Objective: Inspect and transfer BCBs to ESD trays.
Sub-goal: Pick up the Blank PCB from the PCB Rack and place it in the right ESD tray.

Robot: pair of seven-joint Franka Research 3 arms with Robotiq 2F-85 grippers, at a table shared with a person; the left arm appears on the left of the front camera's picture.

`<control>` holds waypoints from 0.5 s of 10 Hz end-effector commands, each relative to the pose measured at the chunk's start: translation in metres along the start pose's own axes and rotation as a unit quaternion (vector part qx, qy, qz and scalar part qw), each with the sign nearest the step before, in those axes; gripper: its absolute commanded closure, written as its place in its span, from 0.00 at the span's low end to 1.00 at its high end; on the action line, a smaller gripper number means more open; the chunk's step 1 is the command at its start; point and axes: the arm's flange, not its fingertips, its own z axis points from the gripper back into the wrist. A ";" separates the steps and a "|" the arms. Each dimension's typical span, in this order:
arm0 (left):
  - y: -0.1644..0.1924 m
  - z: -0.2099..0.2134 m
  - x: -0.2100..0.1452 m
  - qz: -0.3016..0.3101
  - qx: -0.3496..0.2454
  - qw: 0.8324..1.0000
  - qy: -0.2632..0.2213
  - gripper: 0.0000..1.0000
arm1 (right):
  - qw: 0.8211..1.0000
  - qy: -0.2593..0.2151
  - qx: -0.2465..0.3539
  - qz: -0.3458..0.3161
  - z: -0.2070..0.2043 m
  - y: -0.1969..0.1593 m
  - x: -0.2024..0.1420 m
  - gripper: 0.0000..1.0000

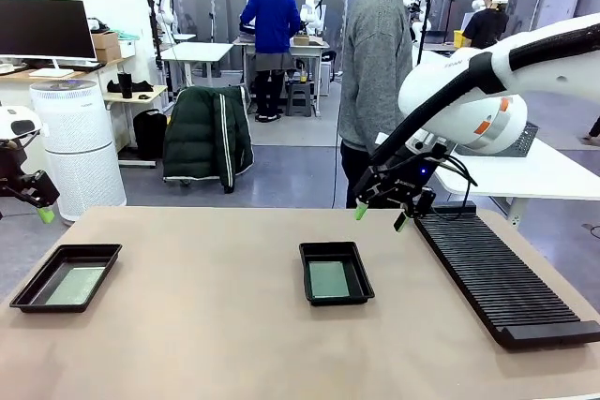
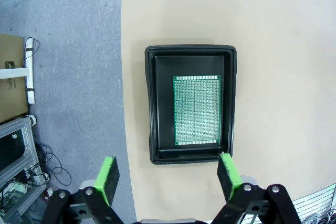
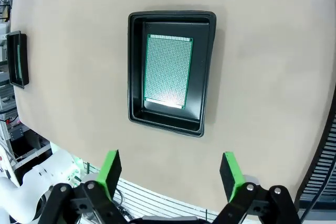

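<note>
Closest to me, the left gripper hangs with its green fingers spread wide and nothing between them. Just beyond its fingertips lies a black ESD tray with a green BCB flat on its floor, set toward one long wall. From the front, that left gripper hovers off the table's left edge, and the left tray sits on the tan table below and to its right.

The right gripper is likewise spread apart and empty — above the table, not touching anything. Ahead of its fingers rests the second ESD tray, holding its own board flat inside, with a bright glare at the end nearer the fingers. In the front view this gripper hangs above and just behind the middle tray, with a long black ribbed rack to its right.

Farther back, a person in a grey sweater stands at the far side.
</note>
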 end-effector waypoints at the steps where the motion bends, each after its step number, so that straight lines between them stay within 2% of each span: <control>1: 0.001 -0.003 -0.001 0.001 0.002 1.000 -0.006 0.00 | 1.000 0.006 -0.014 -0.018 0.005 0.002 0.002 0.00; 2: 0.001 -0.003 -0.001 0.001 0.002 1.000 -0.006 0.00 | 0.999 -0.012 -0.011 -0.029 0.006 0.001 0.003 0.00; 3: 0.001 -0.003 -0.001 0.001 0.002 1.000 -0.006 0.00 | 1.000 0.000 0.000 -0.004 0.001 0.000 0.001 0.00; 5: 0.001 -0.003 -0.001 0.001 0.002 1.000 -0.006 0.00 | 1.000 0.000 0.000 -0.004 0.001 0.000 0.001 0.00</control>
